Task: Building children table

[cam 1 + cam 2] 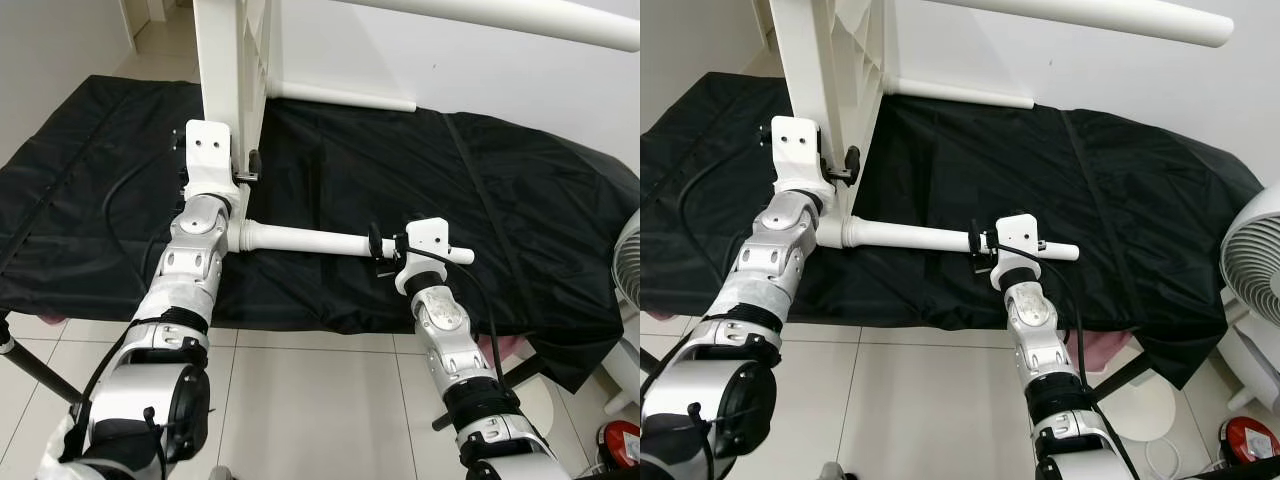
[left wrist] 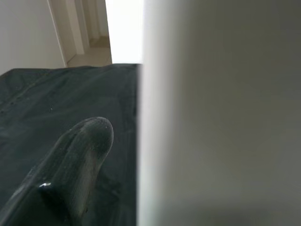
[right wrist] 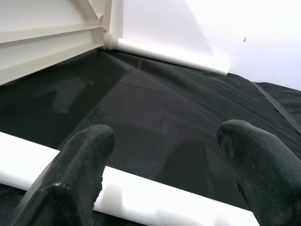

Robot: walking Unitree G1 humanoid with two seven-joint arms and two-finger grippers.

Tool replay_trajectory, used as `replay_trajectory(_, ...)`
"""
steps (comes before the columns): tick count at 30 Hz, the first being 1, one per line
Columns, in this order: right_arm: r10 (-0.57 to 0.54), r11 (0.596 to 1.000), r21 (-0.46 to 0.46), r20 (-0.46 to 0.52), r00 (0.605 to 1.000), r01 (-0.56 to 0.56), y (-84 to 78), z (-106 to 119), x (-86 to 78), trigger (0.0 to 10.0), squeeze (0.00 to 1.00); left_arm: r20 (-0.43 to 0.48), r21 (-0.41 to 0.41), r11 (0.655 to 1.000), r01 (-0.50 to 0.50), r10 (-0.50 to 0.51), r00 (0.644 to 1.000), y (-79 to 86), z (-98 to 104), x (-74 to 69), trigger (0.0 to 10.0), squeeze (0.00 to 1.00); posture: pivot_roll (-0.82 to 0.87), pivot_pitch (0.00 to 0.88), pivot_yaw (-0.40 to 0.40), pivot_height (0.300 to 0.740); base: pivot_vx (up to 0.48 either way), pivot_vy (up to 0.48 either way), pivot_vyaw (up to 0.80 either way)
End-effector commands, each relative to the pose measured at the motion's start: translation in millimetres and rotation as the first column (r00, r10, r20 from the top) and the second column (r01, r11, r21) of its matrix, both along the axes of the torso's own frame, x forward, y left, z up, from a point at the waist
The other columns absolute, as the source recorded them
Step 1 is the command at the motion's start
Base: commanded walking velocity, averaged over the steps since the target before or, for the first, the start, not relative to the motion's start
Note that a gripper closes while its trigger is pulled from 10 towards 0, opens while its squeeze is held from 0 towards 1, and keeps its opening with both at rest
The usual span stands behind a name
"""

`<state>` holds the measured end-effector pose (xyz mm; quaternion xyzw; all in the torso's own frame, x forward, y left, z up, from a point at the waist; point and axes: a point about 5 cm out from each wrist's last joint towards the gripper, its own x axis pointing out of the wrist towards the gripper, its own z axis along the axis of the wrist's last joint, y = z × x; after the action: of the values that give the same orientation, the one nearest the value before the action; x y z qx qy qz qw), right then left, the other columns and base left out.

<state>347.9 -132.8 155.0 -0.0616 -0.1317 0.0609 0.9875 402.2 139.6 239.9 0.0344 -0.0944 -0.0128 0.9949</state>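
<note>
The white children's table stands on its side on a black cloth (image 1: 430,180), its top panel (image 1: 225,60) upright at the back left. One round leg (image 1: 310,240) sticks out level from the panel's lower corner toward the right. My left gripper (image 1: 240,170) is open around the panel's edge; in the left wrist view one finger (image 2: 80,160) stands clear of the panel (image 2: 221,117). My right gripper (image 1: 383,257) is open at the leg's free end. Its fingers (image 3: 80,165) are spread wide over the leg (image 3: 155,202).
Another leg (image 1: 345,97) lies along the wall at the back, and a third (image 1: 520,20) juts out overhead. A white fan (image 1: 628,260) stands at the right edge, with a red object (image 1: 620,440) on the tiled floor (image 1: 300,400) below it.
</note>
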Motion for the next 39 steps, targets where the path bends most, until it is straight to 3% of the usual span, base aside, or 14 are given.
replay_trajectory(1, -0.010, 1.000, -0.006, -0.016, 1.000, 0.010, -1.9, -3, 0.3, 10.0, 0.00, 0.010, -0.021, 0.993, -0.113, 0.113, 0.994, 2.7, 2, 1.6, 10.0, 0.00, 0.05, 0.073, -0.060, 0.740, 0.000, 0.000, 0.00)
replay_trajectory(8, -0.015, 1.000, -0.004, -0.016, 1.000, 0.015, -2.0, -3, -0.2, 10.0, 0.00, 0.012, -0.078, 0.975, -0.210, 0.212, 0.977, 11.4, 3, 5.5, 9.8, 0.00, 0.05, 0.068, -0.053, 0.740, 0.000, 0.000, 0.00)
replay_trajectory(9, -0.017, 1.000, -0.003, -0.016, 1.000, 0.017, -2.0, -3, -0.2, 10.0, 0.00, 0.017, -0.114, 0.966, -0.232, 0.236, 0.972, 16.1, 2, 4.4, 3.8, 0.00, 0.04, 0.067, -0.052, 0.740, 0.000, 0.000, 0.00)
replay_trajectory(10, -0.019, 1.000, -0.002, -0.016, 1.000, 0.019, -1.7, -3, 0.0, 10.0, 0.00, 0.006, -0.111, 0.953, -0.281, 0.283, 0.959, 23.7, 0, 4.5, 0.0, 0.00, 0.04, 0.067, -0.048, 0.740, 0.000, 0.000, 0.00)
replay_trajectory(15, -0.022, 1.000, 0.000, -0.015, 1.000, 0.022, -1.5, -3, -0.2, 10.0, 0.00, 0.013, -0.093, 0.945, -0.312, 0.315, 0.949, 28.2, 1, 5.2, 0.0, 0.00, 0.04, 0.064, -0.045, 0.740, 0.000, 0.000, 0.00)
replay_trajectory(28, -0.022, 1.000, 0.004, -0.017, 1.000, 0.022, 0.8, -5, -1.3, 10.0, 0.00, 0.136, 0.030, 0.947, -0.319, 0.312, 0.940, 40.7, 16, 1.1, 0.0, 0.00, 0.06, 0.055, -0.035, 0.740, 0.000, 0.000, 0.00)
replay_trajectory(32, -0.024, 1.000, 0.004, -0.020, 1.000, 0.024, 1.1, -7, -1.5, 10.0, 0.00, 0.214, 0.107, 0.925, -0.365, 0.337, 0.917, 72.0, 30, -6.3, 0.0, 0.00, 0.06, 0.059, -0.036, 0.740, 0.000, 0.000, 0.00)
replay_trajectory(35, -0.024, 1.000, 0.004, -0.020, 1.000, 0.024, 1.1, -7, -1.5, 10.0, 0.00, 0.214, 0.107, 0.925, -0.365, 0.337, 0.917, 72.0, 30, -6.3, 0.0, 0.00, 0.06, 0.059, -0.036, 0.740, 0.000, 0.000, 0.00)
replay_trajectory(36, -0.027, 1.000, 0.005, -0.022, 0.999, 0.027, 0.8, -7, -1.7, 10.0, 0.00, 0.250, 0.148, 0.900, -0.409, 0.366, 0.896, 95.5, 40, -13.4, 0.0, 0.00, 0.08, 0.072, -0.038, 0.740, 0.000, 0.000, 0.00)
replay_trajectory(39, -0.028, 1.000, 0.006, -0.022, 0.999, 0.028, 0.6, -8, -1.8, 10.0, 0.00, 0.264, 0.165, 0.890, -0.426, 0.376, 0.888, 104.4, 44, -16.8, 0.0, 0.00, 0.08, 0.072, -0.038, 0.740, 0.000, 0.000, 0.00)
